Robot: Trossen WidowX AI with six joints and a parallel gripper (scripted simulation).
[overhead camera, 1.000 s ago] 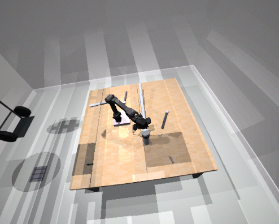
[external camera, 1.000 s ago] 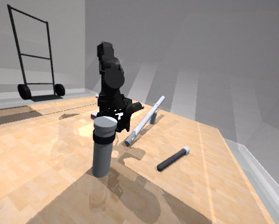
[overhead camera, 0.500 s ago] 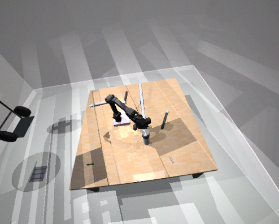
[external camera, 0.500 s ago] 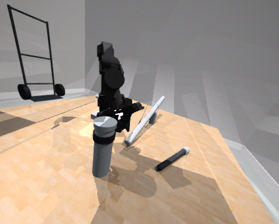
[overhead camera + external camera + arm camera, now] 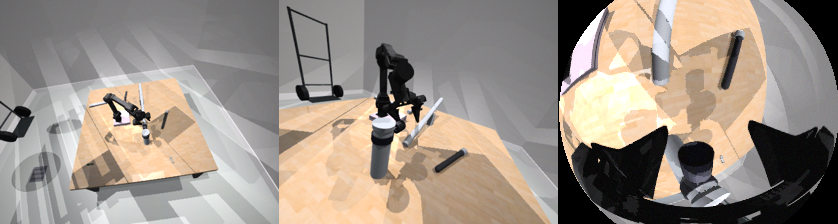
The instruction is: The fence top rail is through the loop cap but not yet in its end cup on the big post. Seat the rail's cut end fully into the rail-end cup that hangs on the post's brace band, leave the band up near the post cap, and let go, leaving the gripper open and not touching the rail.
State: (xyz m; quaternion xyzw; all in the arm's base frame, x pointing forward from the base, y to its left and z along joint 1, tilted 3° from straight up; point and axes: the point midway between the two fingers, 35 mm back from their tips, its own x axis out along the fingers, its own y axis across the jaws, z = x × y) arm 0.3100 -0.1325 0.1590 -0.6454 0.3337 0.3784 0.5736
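Observation:
The big post (image 5: 146,140) (image 5: 379,161) stands upright with its pale cap (image 5: 383,123) (image 5: 145,132) on top. The dark brace band (image 5: 382,138) is up just below the cap. The black rail-end cup (image 5: 400,126) (image 5: 696,156) hangs on the band's rail side, its mouth showing empty in the wrist view. The pale rail (image 5: 141,97) (image 5: 427,118) (image 5: 664,37) runs through the loop cap on the small post (image 5: 431,120); its cut end is free, outside the cup and to its right in the exterior view. My gripper (image 5: 143,120) (image 5: 407,121) (image 5: 709,127) is wide open and empty, above and beside the cup.
A black rod with a grey end (image 5: 165,120) (image 5: 450,161) (image 5: 732,61) lies right of the rail. A small metal bolt (image 5: 171,159) and a small green item (image 5: 90,164) lie nearer the front. A pale tube (image 5: 97,104) lies behind the arm. A hand truck (image 5: 314,57) stands off the table.

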